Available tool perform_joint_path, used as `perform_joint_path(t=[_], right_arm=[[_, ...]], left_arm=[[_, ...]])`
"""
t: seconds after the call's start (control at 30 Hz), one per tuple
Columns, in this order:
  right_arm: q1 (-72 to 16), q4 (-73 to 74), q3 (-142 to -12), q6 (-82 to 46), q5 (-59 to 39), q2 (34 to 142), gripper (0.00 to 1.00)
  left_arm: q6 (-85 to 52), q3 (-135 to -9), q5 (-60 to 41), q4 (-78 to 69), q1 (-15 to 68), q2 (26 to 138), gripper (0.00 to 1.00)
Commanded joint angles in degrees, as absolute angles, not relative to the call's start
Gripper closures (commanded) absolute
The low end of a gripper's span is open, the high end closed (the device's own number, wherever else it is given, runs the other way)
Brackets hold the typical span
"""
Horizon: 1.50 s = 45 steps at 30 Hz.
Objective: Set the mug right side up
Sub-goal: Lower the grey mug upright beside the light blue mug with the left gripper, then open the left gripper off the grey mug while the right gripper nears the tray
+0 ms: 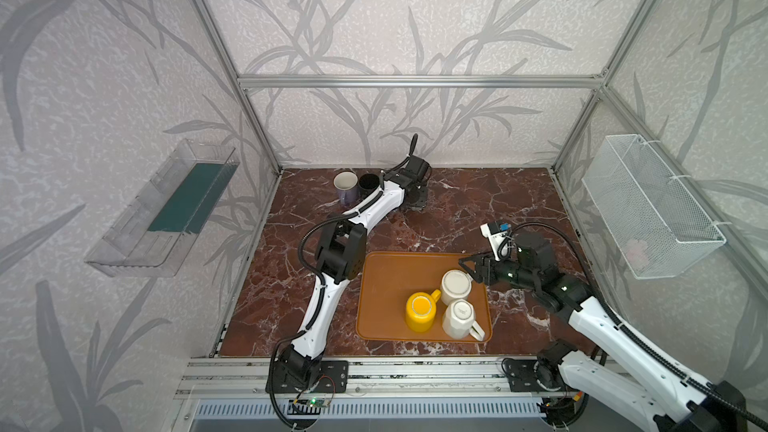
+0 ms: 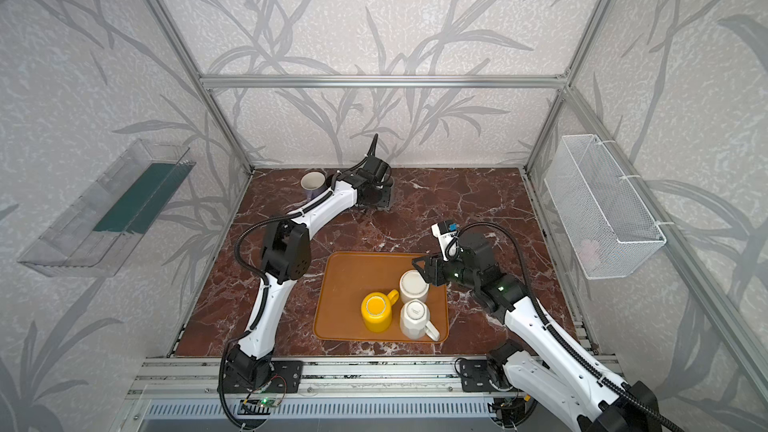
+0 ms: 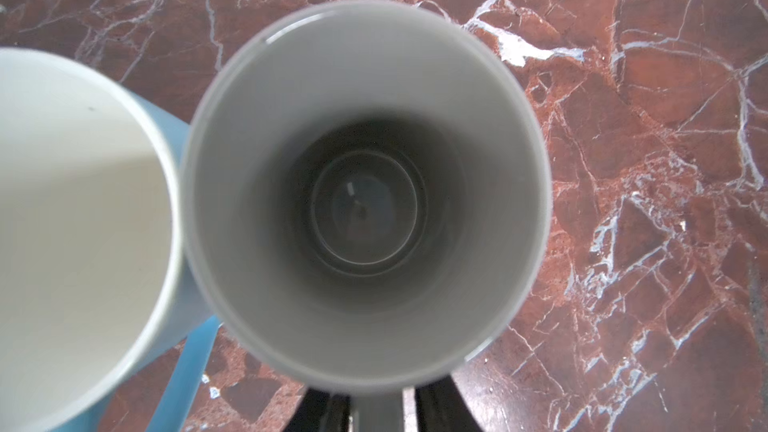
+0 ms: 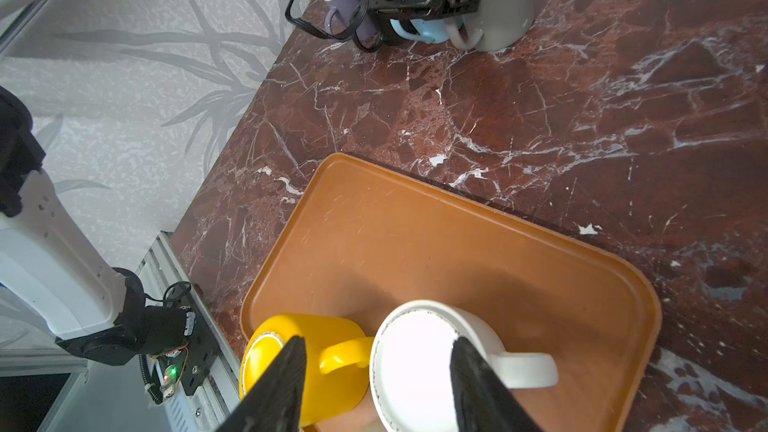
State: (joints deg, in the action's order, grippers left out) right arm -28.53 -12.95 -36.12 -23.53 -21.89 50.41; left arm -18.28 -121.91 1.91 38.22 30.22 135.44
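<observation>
Mug: round white ceramic mug (image 4: 415, 367), upside down on the right back part of the orange plastic tray (image 1: 386, 284), beside a yellow mug (image 1: 420, 311).
Axis: vertical, base up, mouth down; its handle (image 4: 528, 367) juts sideways past one finger.
Right fingers (image 4: 473, 384): apart, empty, just above its base; this is the nearer arm.
Left fingers (image 3: 316, 409): at the handle of the upright grey ceramic mug (image 3: 365, 184), far back on the red marble counter (image 1: 478, 209); I cannot tell whether they grip it.

I see a red-brown table (image 1: 457, 209) veined in white, an orange tray (image 1: 390, 280), one yellow mug (image 1: 420, 311) and two white mugs (image 1: 456, 286). I also make out a grey mug (image 3: 365, 76), a pale blue mug (image 3: 170, 126), a lilac mug (image 1: 345, 195). The walls (image 1: 374, 14) are pale with grey leaves.
</observation>
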Motion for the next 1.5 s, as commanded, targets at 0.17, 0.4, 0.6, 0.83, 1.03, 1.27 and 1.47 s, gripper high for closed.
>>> perform_joint_path(t=[0.17, 0.4, 0.6, 0.83, 1.03, 1.27, 1.47], right_arm=[[-28.9, -13.4, -36.5, -23.1, -21.4, 50.0, 0.43], [-29.0, -14.6, -37.3, -21.6, -21.5, 51.0, 0.43], [-29.9, -15.4, -38.3, -20.5, -21.5, 51.5, 0.43], [-34.3, -20.0, -41.1, -17.3, -16.8, 54.2, 0.4], [-36.7, -24.0, -41.4, -16.4, -13.8, 55.0, 0.39], [-38.9, -31.0, -42.6, -14.7, -11.6, 53.4, 0.37], [-43.5, -35.1, -45.3, -12.5, -10.7, 53.8, 0.36]], left_arm=[[-18.2, -124.1, 3.2, 39.2, 30.1, 134.4, 0.53], [-18.1, -122.6, 2.0, 38.5, 30.1, 132.0, 0.28], [-17.9, -118.8, 2.0, 36.9, 30.1, 127.6, 0.24], [-17.6, -111.5, 2.2, 33.7, 30.1, 120.0, 0.22], [-17.8, -101.1, 1.4, 29.4, 30.5, 110.4, 0.22], [-18.8, -90.6, 1.8, 25.8, 30.7, 101.8, 0.23], [-19.8, -83.8, 1.4, 23.2, 31.0, 97.1, 0.23]])
